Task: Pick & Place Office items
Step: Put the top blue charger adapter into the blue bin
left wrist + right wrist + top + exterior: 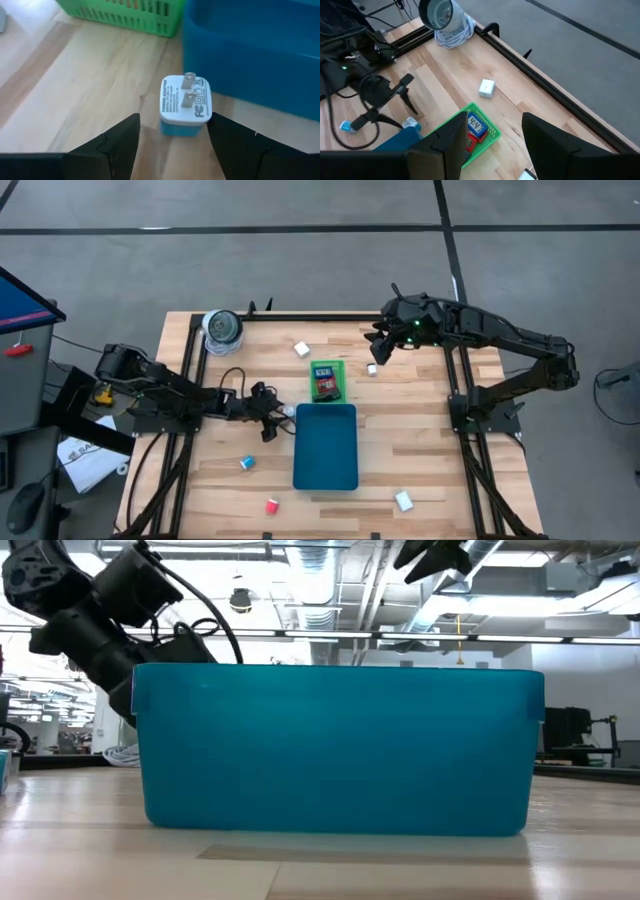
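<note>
Left gripper (172, 137) spread wide, white power adapter (185, 104) between fingers, just left of teal tray (260, 50); right gripper (490, 142) open, far.

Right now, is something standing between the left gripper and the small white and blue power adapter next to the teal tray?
Nothing visible does. The power adapter lies on bare wood just ahead of the open left gripper, in line with the gap between its fingers. The teal tray stands behind it.
</note>
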`<action>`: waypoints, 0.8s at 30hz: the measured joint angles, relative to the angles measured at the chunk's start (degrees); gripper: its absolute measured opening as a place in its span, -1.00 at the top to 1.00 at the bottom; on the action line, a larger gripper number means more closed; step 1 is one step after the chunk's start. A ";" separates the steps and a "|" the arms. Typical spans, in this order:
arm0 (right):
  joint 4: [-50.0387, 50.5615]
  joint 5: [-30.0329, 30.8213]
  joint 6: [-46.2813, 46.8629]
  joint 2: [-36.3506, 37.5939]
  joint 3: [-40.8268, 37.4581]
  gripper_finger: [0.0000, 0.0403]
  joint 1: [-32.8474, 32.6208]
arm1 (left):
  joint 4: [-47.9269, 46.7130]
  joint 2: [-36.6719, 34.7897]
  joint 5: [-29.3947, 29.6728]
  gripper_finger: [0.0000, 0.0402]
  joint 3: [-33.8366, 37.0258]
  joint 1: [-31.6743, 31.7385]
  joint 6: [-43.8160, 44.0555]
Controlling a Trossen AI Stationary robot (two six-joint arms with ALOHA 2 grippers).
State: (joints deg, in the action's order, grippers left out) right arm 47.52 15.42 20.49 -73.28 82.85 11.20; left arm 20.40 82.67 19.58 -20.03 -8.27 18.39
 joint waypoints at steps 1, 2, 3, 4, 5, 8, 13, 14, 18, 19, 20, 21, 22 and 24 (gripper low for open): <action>0.03 0.11 0.11 0.00 0.00 0.10 0.00 | 0.24 0.08 -0.35 -0.14 0.00 0.45 -0.01; 0.03 0.11 0.13 0.00 0.00 0.10 -0.07 | 0.84 0.30 -1.35 -0.14 0.00 1.03 -0.23; 0.03 0.13 0.22 0.00 0.00 0.10 -0.29 | 0.99 0.44 -2.56 -0.14 -0.04 1.54 -0.57; 0.03 0.11 0.41 0.00 0.00 0.10 -0.37 | 0.72 0.44 -3.84 -0.14 -0.02 1.97 -1.45; 0.01 0.13 0.50 0.00 0.00 0.10 -0.37 | 0.80 0.60 -4.88 -0.14 -0.02 2.33 -2.12; 0.02 0.13 0.54 0.00 0.00 0.10 -0.37 | 0.73 0.70 -5.99 -0.11 -0.02 3.30 -3.38; 0.01 0.13 0.54 0.00 0.00 0.10 -0.37 | 1.49 0.70 -6.53 -0.05 -0.02 4.47 -3.48; 0.01 0.13 0.54 0.00 0.00 0.10 -0.37 | 2.08 0.70 -6.90 -0.03 -0.02 4.62 -3.50; -0.01 0.13 0.54 0.00 0.00 0.10 -0.37 | 3.34 0.70 -8.16 0.04 -0.02 4.93 -4.73; -0.01 0.13 0.54 0.00 0.00 0.10 -0.37 | 3.31 0.70 -8.30 0.05 -0.02 4.93 -4.77; -0.03 0.13 0.54 0.00 0.00 0.10 -0.37 | 3.28 0.70 -8.46 0.06 -0.02 4.93 -4.83; -0.03 0.13 0.54 0.00 0.00 0.10 -0.37 | 3.28 0.70 -8.50 0.07 -0.02 4.93 -4.91; -0.03 0.13 0.54 0.00 0.00 0.10 -0.37 | 3.26 0.70 -8.67 0.09 -0.02 4.93 -5.21; -0.04 0.13 0.54 0.00 0.00 0.10 -0.37 | 3.26 0.70 -8.71 0.12 -0.02 4.93 -6.01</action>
State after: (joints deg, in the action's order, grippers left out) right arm 47.48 15.55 21.04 -73.28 82.85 10.83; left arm 23.66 83.37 10.86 -20.05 -3.33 12.38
